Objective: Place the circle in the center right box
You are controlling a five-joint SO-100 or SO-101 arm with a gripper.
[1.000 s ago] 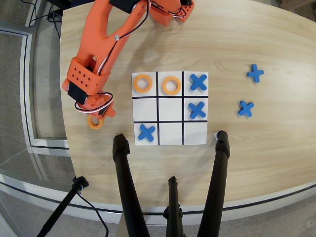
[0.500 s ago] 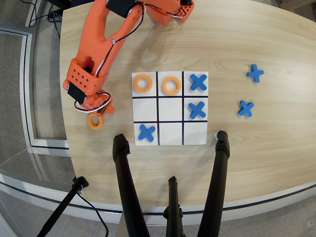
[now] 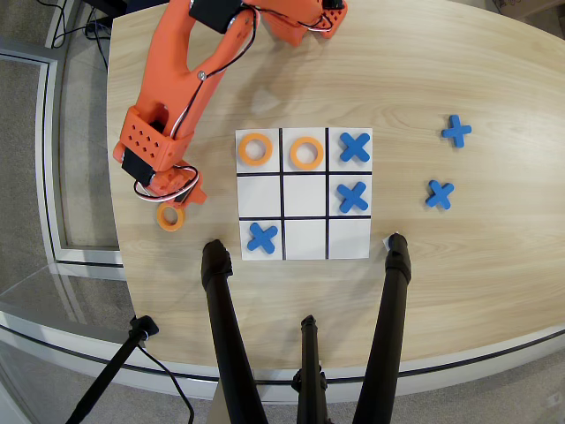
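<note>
views: one, an overhead view.
position: fixed above the table [image 3: 459,71], over its near edge.
facing: straight down, slightly wide-angle.
range: far enough to take in the whole grid [image 3: 304,194] and floor at picture-left.
foreground: black tripod legs [image 3: 231,344] at bottom.

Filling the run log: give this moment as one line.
arm: gripper above orange ring on table, left of grid | grip: unclear | target: middle-row left cell empty | board: two rings, three blue crosses
</note>
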